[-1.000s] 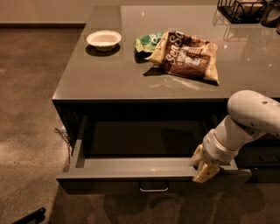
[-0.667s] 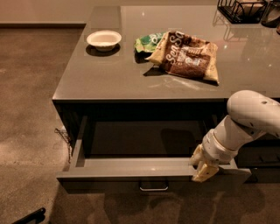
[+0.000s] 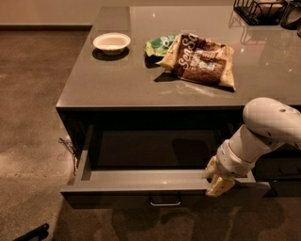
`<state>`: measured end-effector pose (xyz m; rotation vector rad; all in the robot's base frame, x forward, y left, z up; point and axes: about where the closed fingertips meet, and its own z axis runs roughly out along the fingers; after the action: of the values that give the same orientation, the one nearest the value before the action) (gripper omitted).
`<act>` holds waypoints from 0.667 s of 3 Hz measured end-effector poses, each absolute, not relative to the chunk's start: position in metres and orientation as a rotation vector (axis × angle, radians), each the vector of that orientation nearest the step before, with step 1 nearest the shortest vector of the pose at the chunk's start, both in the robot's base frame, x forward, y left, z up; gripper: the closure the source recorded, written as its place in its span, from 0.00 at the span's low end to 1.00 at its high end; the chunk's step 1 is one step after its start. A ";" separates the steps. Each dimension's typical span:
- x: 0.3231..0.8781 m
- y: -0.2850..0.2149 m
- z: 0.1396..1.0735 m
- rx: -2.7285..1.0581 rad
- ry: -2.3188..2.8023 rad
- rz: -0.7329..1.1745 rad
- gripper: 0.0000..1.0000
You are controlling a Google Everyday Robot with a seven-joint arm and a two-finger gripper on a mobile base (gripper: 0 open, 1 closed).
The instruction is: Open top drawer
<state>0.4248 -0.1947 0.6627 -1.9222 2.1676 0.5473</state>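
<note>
The top drawer is a wide, shallow dark-grey drawer under the counter, standing pulled out towards the camera with its dark inside showing. Its small bar pull sits at the middle of the flat front. My gripper, cream-coloured at the end of the white arm, rests at the top edge of the drawer front, right of the pull. It hides part of the drawer's right end.
The grey counter top carries a white bowl, a brown chip bag, a green bag and a black wire basket at the back right. A black object lies on the floor at the bottom left.
</note>
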 end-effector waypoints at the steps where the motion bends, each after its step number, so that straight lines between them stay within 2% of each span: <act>1: 0.424 -0.194 0.662 -1.924 2.167 0.549 0.11; 2: 0.424 -0.194 0.662 -1.926 2.167 0.551 0.00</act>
<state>0.4238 -0.1937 0.6616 -1.9260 2.1671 0.5507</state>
